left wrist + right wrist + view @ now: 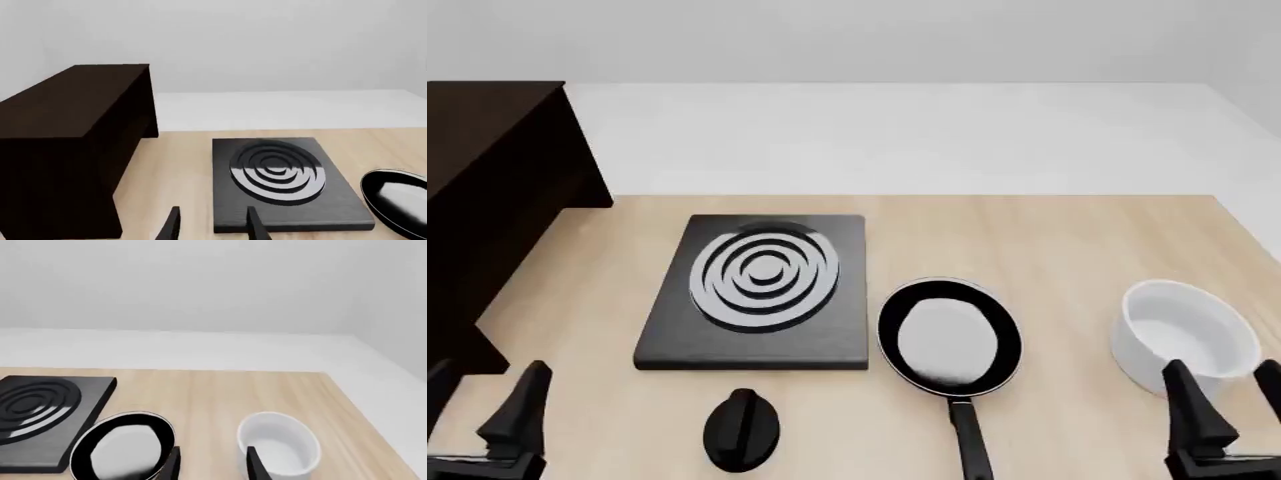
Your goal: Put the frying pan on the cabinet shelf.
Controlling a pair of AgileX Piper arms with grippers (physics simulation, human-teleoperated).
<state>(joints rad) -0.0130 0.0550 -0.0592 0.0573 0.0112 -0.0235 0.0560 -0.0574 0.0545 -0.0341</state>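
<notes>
Both pincers, left (481, 400) and right (1222, 400), are hanging spread and empty while the frying pan (949, 335) is sitting on the surface between square plate (761, 290) and bowl (1184, 330), well apart from the cabinet shelf (487, 130); gripped by its long handle, the pan is likely tipping or twisting loose.

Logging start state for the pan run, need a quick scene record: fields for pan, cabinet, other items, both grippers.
pan: frying pan flat on the table, handle toward the arms, between plate and bowl
cabinet: cabinet at far left, top bare in left wrist view
plate: square plate left of pan
bowl: white bowl right of pan
knob: black knob in front of plate
left gripper: open, holding nothing
right gripper: open, holding nothing, near bowl
task: not yet started
</notes>
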